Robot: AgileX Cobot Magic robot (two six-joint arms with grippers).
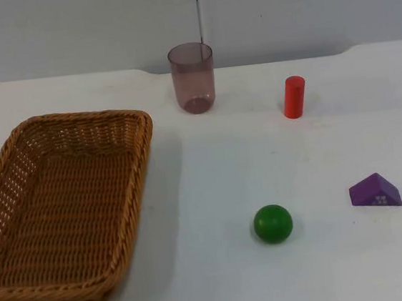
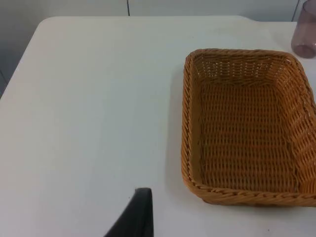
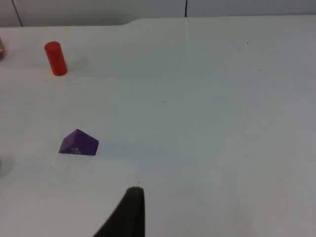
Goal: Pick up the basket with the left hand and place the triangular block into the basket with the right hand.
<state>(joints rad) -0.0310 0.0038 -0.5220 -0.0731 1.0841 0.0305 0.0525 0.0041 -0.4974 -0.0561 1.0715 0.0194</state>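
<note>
An empty brown wicker basket (image 1: pixel 142 171) lies flat on the left side of the white table. The purple triangular block (image 1: pixel 375 191) rests on the table at the right, near the front. In the left wrist view my left gripper (image 2: pixel 137 217) hangs over bare table beside the basket (image 2: pixel 186 123), well apart from its rim. In the right wrist view my right gripper (image 3: pixel 129 215) is above the table, a good distance from the triangular block (image 3: pixel 79 143). Neither gripper touches anything.
A translucent purple cup (image 1: pixel 192 77) stands at the back centre and also appears past the basket's far corner (image 2: pixel 305 29). A red cylinder (image 1: pixel 294 97) stands upright at the back right (image 3: pixel 56 58). A green ball (image 1: pixel 273 223) sits between basket and block.
</note>
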